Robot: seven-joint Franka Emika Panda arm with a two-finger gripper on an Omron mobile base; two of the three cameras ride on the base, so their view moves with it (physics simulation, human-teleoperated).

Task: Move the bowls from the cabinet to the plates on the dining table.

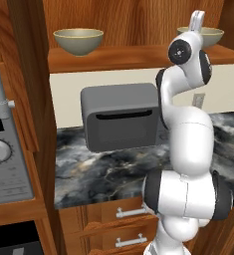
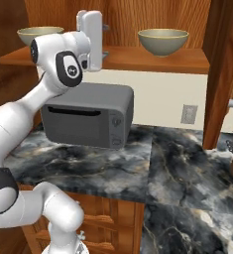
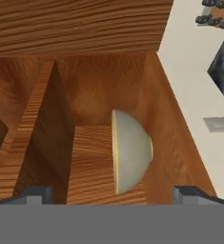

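A: What is the arm risking here? Going from the left in the left base view, one bowl [image 1: 78,41] is sitting on the cabinet shelf [image 1: 113,57], and the second bowl [image 1: 211,36] is sitting further right, partly hidden behind the arm.

B: The fingers [image 3: 113,193] are standing wide apart and gripping nothing. In the hand view they are facing a bowl [image 3: 130,151] side-on, with the rim looking turned because the hand is rolled.

A: So the danger is the approach?

B: Probably. The hand is working close under the shelf edge, so it may be clipping the wood, or pushing the bowl toward the back wall instead of straddling its rim.

A: And below?

B: The toaster oven [image 1: 121,122] is sitting on the bench [image 1: 108,174], right where a dropped bowl would be landing.
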